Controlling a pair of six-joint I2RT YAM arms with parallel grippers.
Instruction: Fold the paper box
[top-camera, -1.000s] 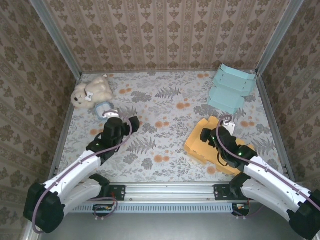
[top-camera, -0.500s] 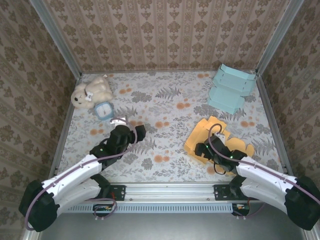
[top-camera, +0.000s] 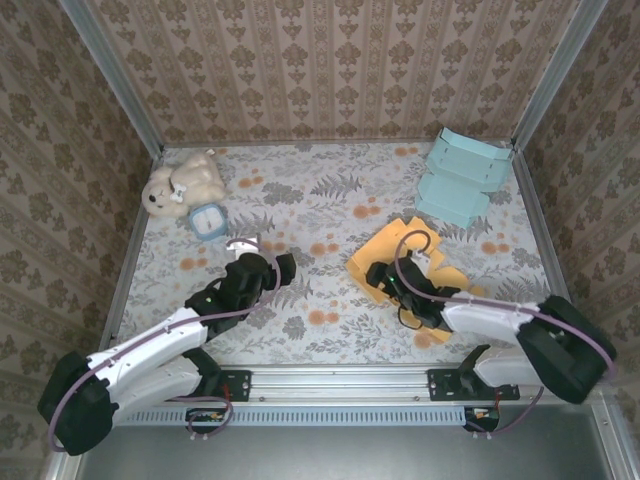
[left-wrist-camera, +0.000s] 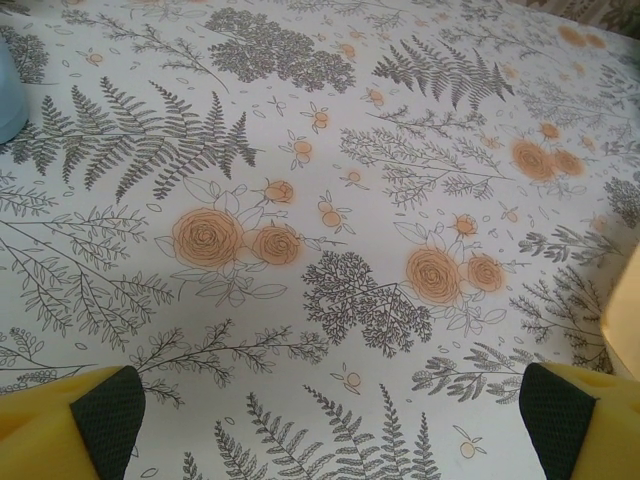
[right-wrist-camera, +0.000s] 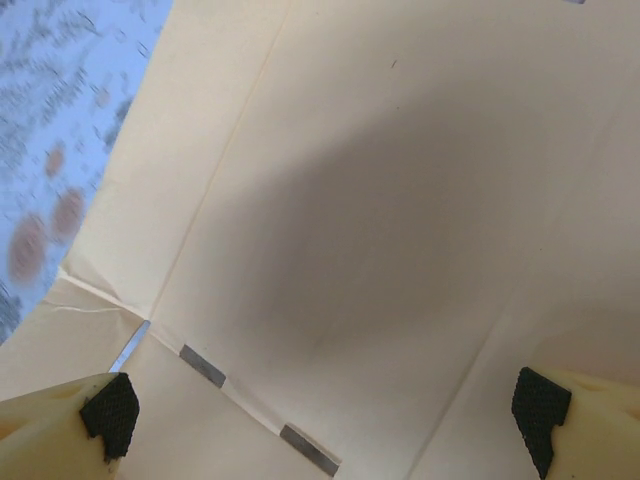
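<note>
1. Two pincers are mine. My left pincer (top-camera: 283, 268), left of centre in the top view, is spread wide above the flowered table (top-camera: 300, 200) and holds nothing.
2. The paper box (top-camera: 392, 243) lies flat, right of centre. Its long axis goes from upper left to lower right, and it is apart from that pincer, on its right.
3. My right pincer (top-camera: 378, 280) is also spread and hangs over the left end of the box, so I judge this arm the nearer one for folding.

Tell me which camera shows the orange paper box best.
The top external view: it takes in nearly the whole outline of the orange paper box. The right wrist view gives a close look at its panels and creases; the left wrist view catches a pale sliver at the frame's right edge, probably the box.
</note>
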